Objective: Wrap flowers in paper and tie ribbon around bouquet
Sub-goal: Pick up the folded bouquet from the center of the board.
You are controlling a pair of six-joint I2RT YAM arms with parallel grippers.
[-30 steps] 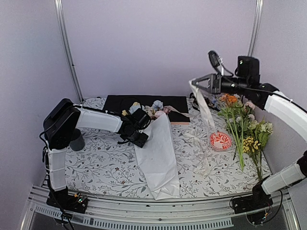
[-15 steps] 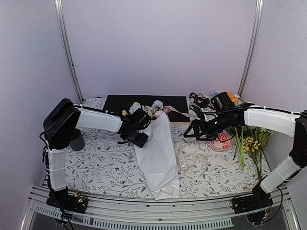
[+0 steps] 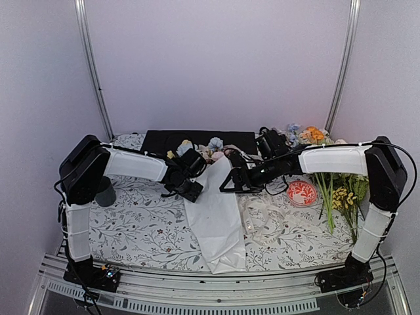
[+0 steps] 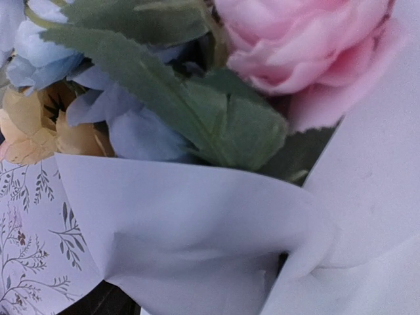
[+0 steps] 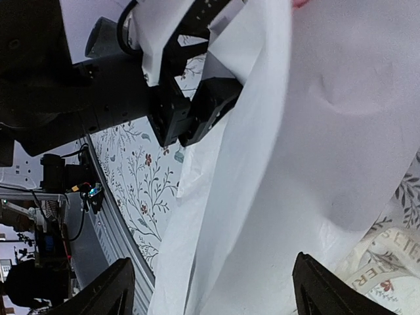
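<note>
Along the far edge of the tabletop (image 3: 141, 230): a black sheet (image 3: 161, 139) is laid flat, and a peach sheet (image 3: 248, 168) shows under its right end.
By the right edge: orange and yellow sprigs (image 3: 341, 190) are spread with their stems toward the near edge. A red-and-white disc (image 3: 302, 193) is set just to their left.
By the left edge: a dark grey cylinder (image 3: 105, 192) is stood upright beside the left arm. Its inside cannot be seen.
Middle of the tabletop: the bouquet (image 3: 216, 223) is laid with its bloom end toward the far edge and its tail reaching the near edge.
Wrapping and contents: the paper (image 4: 197, 216) is folded into a white cone. The flowers (image 4: 308, 39), pink, blue and pale yellow with green leaves, are held inside it.
Right of the bouquet: the ribbon (image 3: 262, 220) is heaped loosely on the tabletop and is gripped by nothing.
Bouquet's left side: the left gripper (image 3: 195, 174) is set against the paper just below the blooms. Whether its jaws are clamped there cannot be told.
Bouquet's right side: the right gripper (image 5: 220, 289) is held with its fingers spread wide, the paper filling the space ahead of them and the left gripper seen just beyond it.
Change: a second ago the right gripper was raised over the far right corner with the ribbon hanging from it. The ribbon has since been dropped and the arm swung across. The bouquet and left gripper are unmoved.
</note>
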